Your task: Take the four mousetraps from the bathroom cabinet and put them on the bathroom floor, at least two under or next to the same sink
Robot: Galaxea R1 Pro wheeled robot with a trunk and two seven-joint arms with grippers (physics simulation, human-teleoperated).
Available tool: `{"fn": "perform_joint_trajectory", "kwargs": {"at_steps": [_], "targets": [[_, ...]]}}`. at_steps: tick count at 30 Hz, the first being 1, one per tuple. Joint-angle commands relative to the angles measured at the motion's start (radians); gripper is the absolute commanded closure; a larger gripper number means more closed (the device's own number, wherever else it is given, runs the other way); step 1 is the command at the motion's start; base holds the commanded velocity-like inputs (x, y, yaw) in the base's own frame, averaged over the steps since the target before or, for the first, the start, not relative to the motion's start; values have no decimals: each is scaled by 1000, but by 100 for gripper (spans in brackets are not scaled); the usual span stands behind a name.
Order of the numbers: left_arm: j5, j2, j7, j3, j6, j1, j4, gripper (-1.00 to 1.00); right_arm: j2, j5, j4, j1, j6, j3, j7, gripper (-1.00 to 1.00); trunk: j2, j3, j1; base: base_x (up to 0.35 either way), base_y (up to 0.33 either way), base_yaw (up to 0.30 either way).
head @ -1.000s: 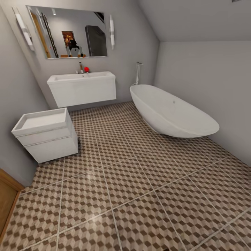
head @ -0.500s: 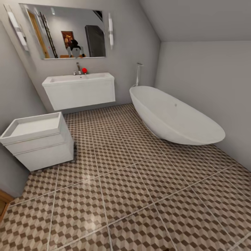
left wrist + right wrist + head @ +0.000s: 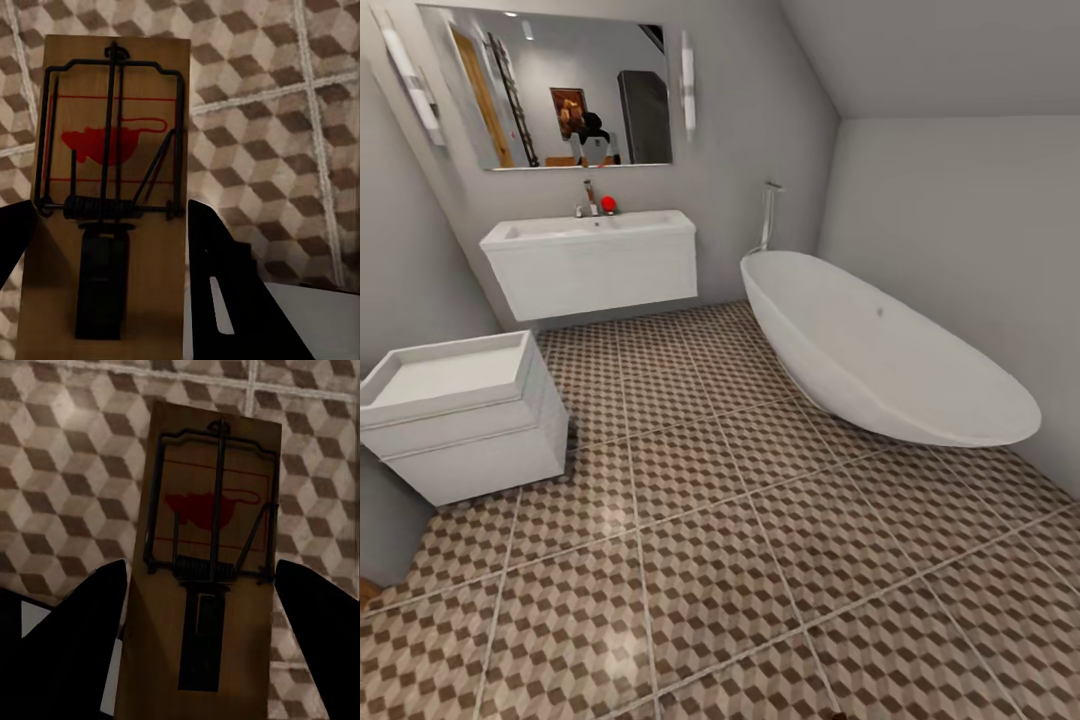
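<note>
- Head view: bathroom floor (image 3: pixel 760 560) ran wide and bare through the middle, cube-pattern tiles with pale grout lines.
- Edges: sink (image 3: pixel 595 262) hung on the far wall with open floor beneath it; bathtub (image 3: pixel 880 350) along the right wall; white square-edged cabinet (image 3: pixel 460 415) against the left wall.
- One mirror (image 3: pixel 550 90) above the sink, one small red item (image 3: pixel 608 203) by the tap on the basin rim.
- Count: two mousetraps seen, one per wrist view; one sink, one bathtub, one cabinet.
- Left wrist view: left gripper (image 3: pixel 112 247), jaws clamped on a mousetrap (image 3: pixel 112 150) by its long edges, board held above the tiles; red mouse print and wire bar facing the camera.
- Right wrist view: right gripper (image 3: pixel 199 615), jaws clamped on a second mousetrap (image 3: pixel 206 532), dark fingers (image 3: pixel 75 645) at each side, tiles behind.
- Wrist views gave traps close up over patterned floor; head view gave the room layout.
</note>
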Motion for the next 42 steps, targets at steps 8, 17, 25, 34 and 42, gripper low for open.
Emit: {"fn": "perform_joint_trajectory", "kwargs": {"at_steps": [8,17,25,34,42], "targets": [[1,-1,7,-8,0,0,-3,100,0,11,0,0,-2,0,-5,100,0,-4,0,278,-130,276],[1,-2,7,-9,0,0,-3,100,0,12,0,0,-2,0,-5,100,0,-8,0,264,-132,279],[1,-2,7,-8,0,0,-3,100,-1,10,0,0,-2,0,-4,100,0,-9,0,239,-131,110],[1,-3,7,-9,0,0,-3,100,0,10,0,0,-2,0,-4,100,0,-9,0,227,-131,4],[1,-3,7,-10,0,0,-3,100,1,10,1,0,-2,1,-4,100,0,-10,0,204,-130,30]]}}
